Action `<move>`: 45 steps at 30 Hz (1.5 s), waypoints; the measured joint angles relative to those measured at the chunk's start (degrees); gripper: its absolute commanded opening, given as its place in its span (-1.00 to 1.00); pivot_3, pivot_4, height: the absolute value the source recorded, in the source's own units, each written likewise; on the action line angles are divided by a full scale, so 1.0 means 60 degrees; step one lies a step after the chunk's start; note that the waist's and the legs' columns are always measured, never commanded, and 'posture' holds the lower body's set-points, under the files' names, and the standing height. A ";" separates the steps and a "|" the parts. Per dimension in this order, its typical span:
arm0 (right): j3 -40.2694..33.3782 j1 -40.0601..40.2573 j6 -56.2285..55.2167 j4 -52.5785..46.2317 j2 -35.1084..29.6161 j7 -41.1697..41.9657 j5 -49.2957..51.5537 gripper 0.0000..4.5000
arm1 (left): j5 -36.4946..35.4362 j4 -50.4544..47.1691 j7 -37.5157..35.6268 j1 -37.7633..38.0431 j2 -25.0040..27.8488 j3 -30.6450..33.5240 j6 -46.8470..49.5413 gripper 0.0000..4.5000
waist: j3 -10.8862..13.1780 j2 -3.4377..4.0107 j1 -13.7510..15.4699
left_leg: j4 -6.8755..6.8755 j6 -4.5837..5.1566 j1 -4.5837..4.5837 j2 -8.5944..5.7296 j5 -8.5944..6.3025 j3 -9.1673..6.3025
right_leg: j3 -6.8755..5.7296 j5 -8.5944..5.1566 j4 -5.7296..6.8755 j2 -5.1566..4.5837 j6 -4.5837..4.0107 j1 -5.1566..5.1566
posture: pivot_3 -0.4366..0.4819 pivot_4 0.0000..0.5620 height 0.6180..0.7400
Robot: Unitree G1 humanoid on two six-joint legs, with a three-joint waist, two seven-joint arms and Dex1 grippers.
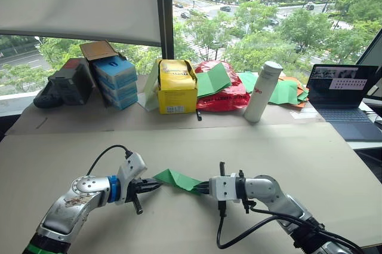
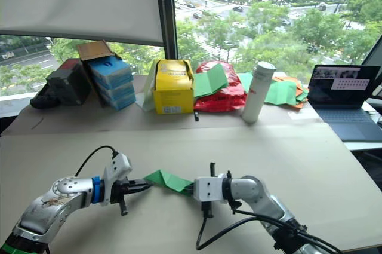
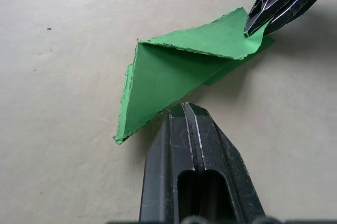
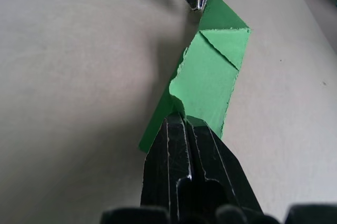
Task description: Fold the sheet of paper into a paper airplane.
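Observation:
The sheet of paper lies near the table's front middle, bright green and folded into a pointed triangular shape with layered flaps. Its folds show close up in the left wrist view and the right wrist view. My right gripper is shut on the paper's right end, seen from its own wrist. My left gripper is shut, its tips right at the paper's left edge and not clearly clamping it.
Along the back by the window stand stacked blue boxes, a yellow box, a red plastic bag, a white bottle, a heap of green and orange sheets and an open laptop.

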 measured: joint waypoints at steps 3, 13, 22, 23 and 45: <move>-0.0020 0.0000 0.0277 -0.0024 0.0115 0.0060 0.0101 -0.99 | -0.0805 -0.0554 -0.0159 -0.0499 0.0055 0.0476 0.0537 -1.00 | 0.0000 -0.0001 -0.0024 | -0.0001 -0.0004 0.0014 0.0001 0.0002 0.0000 | 0.0003 0.0000 0.0006 0.0003 -0.0001 0.0007 | -0.05 -0.47 1.00; -0.0076 0.0007 0.0721 -0.0206 0.0134 0.0217 0.0194 -0.99 | -0.0354 0.0244 0.0043 -0.1025 -0.0440 -0.0429 0.0264 -1.00 | 0.0000 0.0000 -0.0006 | 0.0000 -0.0035 0.0023 -0.0003 0.0021 0.0012 | 0.0013 -0.0001 0.0005 0.0082 0.0000 0.0019 | -0.05 -0.47 1.00; -0.0090 0.0044 0.1400 -0.0662 0.0181 0.0243 0.0264 -0.58 | 0.1110 0.1775 -0.0074 -0.1165 -0.0867 -0.1638 -0.1240 -1.00 | 0.0000 0.0000 0.0018 | 0.0003 -0.0007 0.0010 0.0004 0.0004 0.0010 | 0.0028 -0.0001 0.0006 0.0092 0.0000 0.0005 | -0.05 -0.47 1.00; -0.0093 0.0059 0.1610 -0.0779 0.0183 0.0263 0.0280 -0.42 | 0.1172 0.1815 -0.0109 -0.1166 -0.0889 -0.1661 -0.1357 -1.00 | 0.0000 0.0000 0.0020 | 0.0003 -0.0006 0.0012 0.0004 0.0004 0.0011 | 0.0028 -0.0001 0.0007 0.0080 0.0000 0.0005 | -0.05 -0.47 1.00; -0.0369 -0.1004 0.6562 -0.1568 0.1004 -0.0331 0.1718 -0.98 | 0.1334 0.1738 -0.0027 -0.0992 -0.1142 -0.1597 -0.1530 -1.00 | 0.0000 0.0000 0.0086 | 0.0008 0.0007 0.0001 -0.0006 -0.0003 0.0013 | -0.0003 0.0000 0.0010 0.0032 0.0001 -0.0001 | -0.05 -0.47 1.00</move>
